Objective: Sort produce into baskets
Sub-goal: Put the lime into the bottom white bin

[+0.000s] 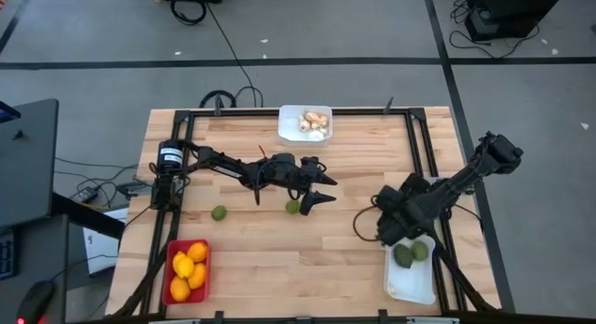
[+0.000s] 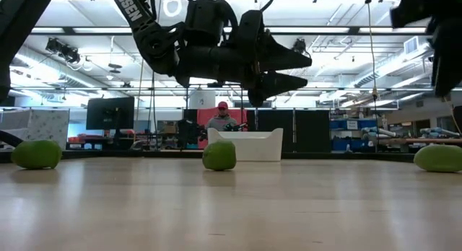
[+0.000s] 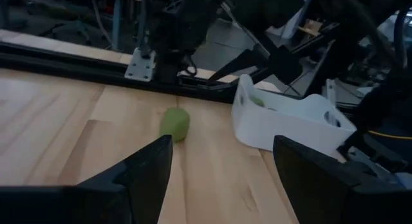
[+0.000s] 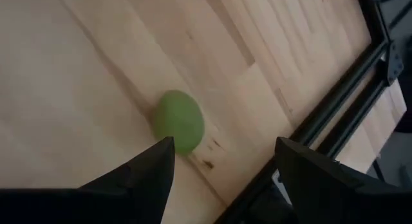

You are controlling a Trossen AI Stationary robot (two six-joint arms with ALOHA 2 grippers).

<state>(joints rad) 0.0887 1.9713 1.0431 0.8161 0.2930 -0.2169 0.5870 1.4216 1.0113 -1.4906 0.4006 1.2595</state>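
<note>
My left gripper [image 1: 328, 190] hangs open above mid-table, just right of a green fruit [image 1: 292, 207] that rests on the wood; a second green fruit [image 1: 219, 212] lies further left. My right gripper [image 4: 225, 147] is open and tilted down over a third green fruit [image 4: 179, 121], which lies on the table beside the near-right white basket [image 1: 410, 279]. My right arm hides this fruit in the high view; it shows in the left wrist view [image 3: 175, 124]. That basket holds two green fruits [image 1: 402, 255]. The red basket [image 1: 186, 271] holds orange fruits, and the far white basket [image 1: 305, 122] holds pale pieces.
A black metal frame [image 1: 414, 138] runs around the tabletop. Bare wood lies between the red basket and the near-right white basket. In the low view a person [image 2: 221, 117] sits in the room beyond the far edge.
</note>
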